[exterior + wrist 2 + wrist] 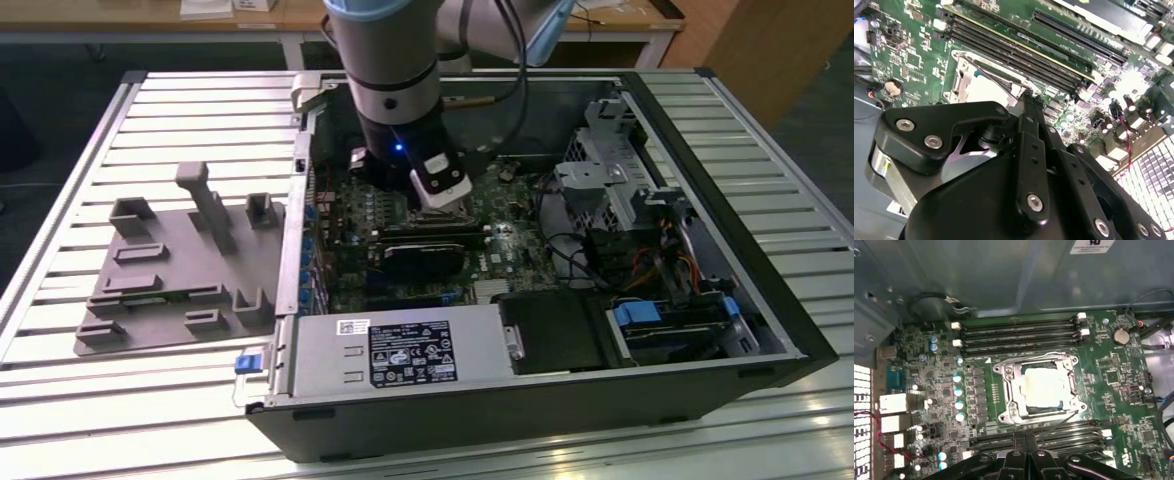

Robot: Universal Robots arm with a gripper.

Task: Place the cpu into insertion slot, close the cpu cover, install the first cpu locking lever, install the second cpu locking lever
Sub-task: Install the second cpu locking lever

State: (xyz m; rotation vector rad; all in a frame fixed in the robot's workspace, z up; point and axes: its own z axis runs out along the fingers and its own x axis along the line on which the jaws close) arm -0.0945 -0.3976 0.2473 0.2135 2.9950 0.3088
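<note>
CPU seated in its socket under the closed cover, gripper poised just above the board.

The cpu [1044, 389] lies flat in the insertion slot [1074, 385], its pale metal top showing through the square cut-out of the cpu cover [1010, 390], which is folded down over it; thin wire locking levers run along two edges of the frame. Rows of black memory slots [1019, 335] flank the socket on two sides, all on the green motherboard [1114, 375]. In the first wrist view the gripper [1026, 442] has its two fingertips pressed together, holding nothing, close beside the socket's edge. In the exterior view the arm [387, 70] reaches straight down into the open computer case [747, 330], which lies on a slatted metal table [134, 400] next to a grey parts fixture [174, 270].
</note>
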